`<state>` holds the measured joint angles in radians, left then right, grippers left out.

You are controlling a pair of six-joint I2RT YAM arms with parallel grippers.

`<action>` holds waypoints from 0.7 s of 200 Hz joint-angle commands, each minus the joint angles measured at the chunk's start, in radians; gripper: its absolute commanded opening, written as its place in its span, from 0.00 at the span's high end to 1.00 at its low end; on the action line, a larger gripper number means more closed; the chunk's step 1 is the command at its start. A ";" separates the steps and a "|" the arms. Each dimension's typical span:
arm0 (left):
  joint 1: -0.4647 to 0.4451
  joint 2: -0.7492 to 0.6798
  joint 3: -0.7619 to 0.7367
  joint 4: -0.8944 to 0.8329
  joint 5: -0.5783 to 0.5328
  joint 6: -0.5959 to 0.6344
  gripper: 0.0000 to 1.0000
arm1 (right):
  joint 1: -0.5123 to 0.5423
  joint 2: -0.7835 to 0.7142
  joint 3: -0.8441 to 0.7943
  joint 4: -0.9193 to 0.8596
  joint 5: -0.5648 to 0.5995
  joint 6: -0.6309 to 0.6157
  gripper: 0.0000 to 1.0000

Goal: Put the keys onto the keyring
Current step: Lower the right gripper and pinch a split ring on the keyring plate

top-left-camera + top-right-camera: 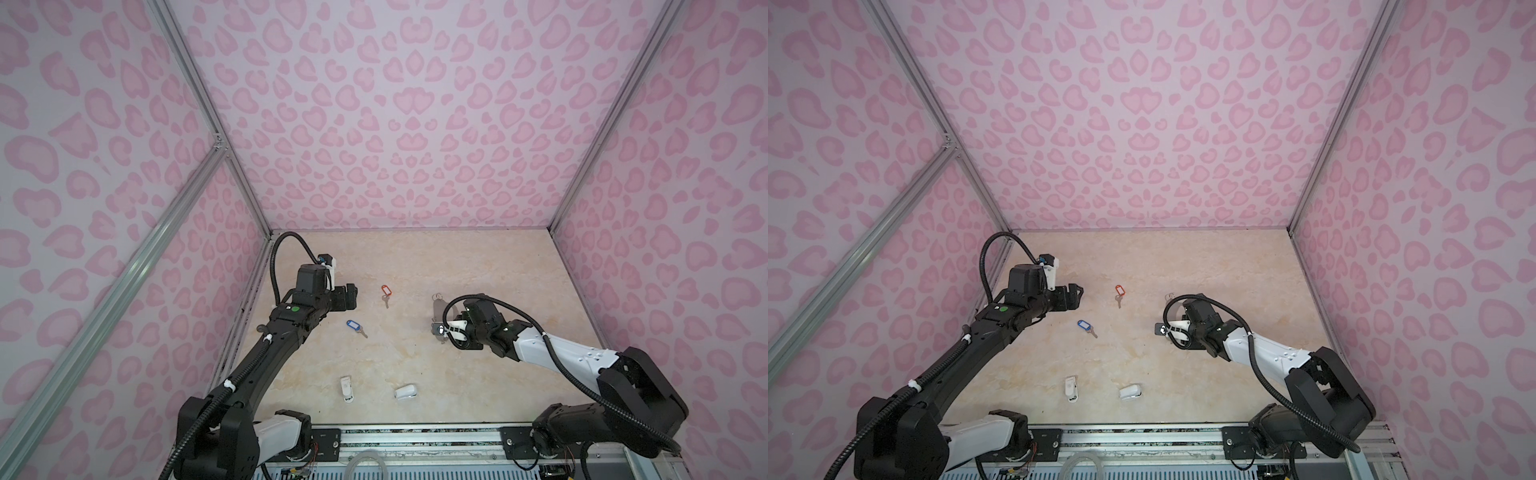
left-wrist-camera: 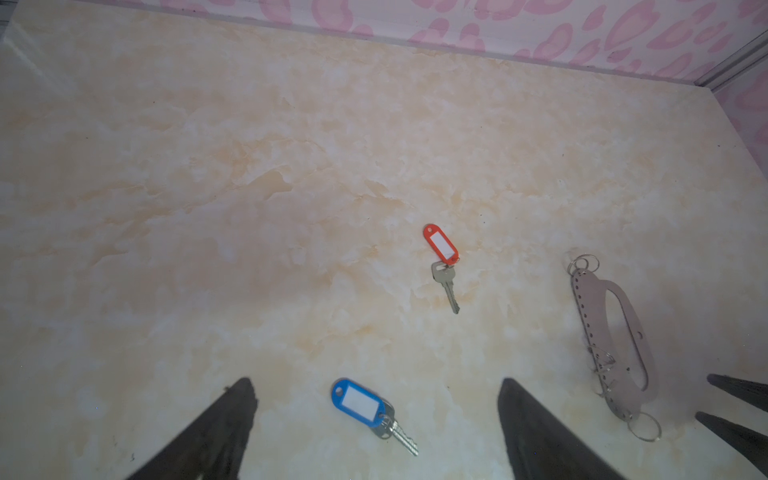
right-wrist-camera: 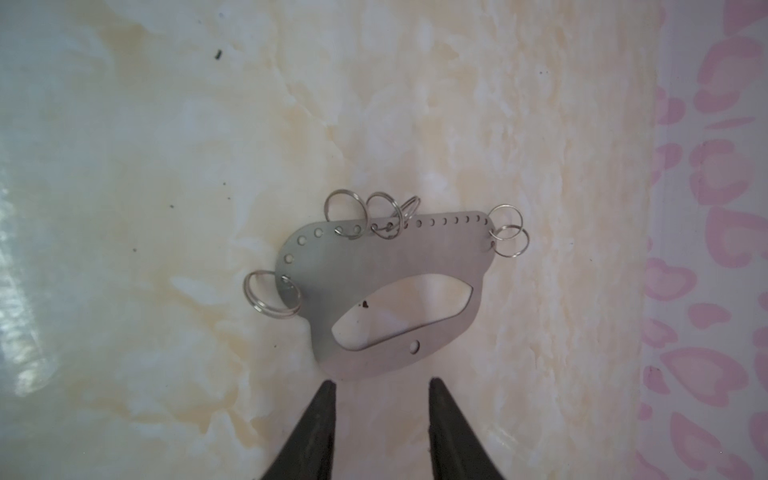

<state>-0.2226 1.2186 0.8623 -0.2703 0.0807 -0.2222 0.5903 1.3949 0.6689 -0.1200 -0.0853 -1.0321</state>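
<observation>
Keyring flat on table, right side | right gripper jaws partly apart, tips just beside its curved edge, gripping nothing | left gripper spread wide, empty, near blue key | red key loose mid-table

left arm stretches forward along the left side, bent near its end so the left gripper points toward the middle — jaws spread wide, nothing between them. right arm reaches in from the right, its end tipped down; the right gripper points downward, jaws partly apart — a narrow gap, holding nothing. the two grippers are well apart.
</observation>
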 commanded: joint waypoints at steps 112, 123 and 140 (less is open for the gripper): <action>-0.006 -0.017 -0.019 0.031 -0.023 0.049 0.08 | 0.010 0.089 -0.013 0.022 -0.120 -0.221 0.60; -0.007 -0.015 -0.022 0.031 -0.023 0.049 0.08 | 0.017 0.097 -0.015 0.040 -0.103 -0.221 0.61; -0.007 -0.016 -0.023 0.033 -0.026 0.051 0.08 | 0.020 0.105 -0.009 0.039 -0.116 -0.211 0.62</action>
<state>-0.2302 1.2114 0.8452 -0.2623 0.0597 -0.1814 0.6052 1.4872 0.6582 -0.0940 -0.2039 -1.2407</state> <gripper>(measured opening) 0.924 0.383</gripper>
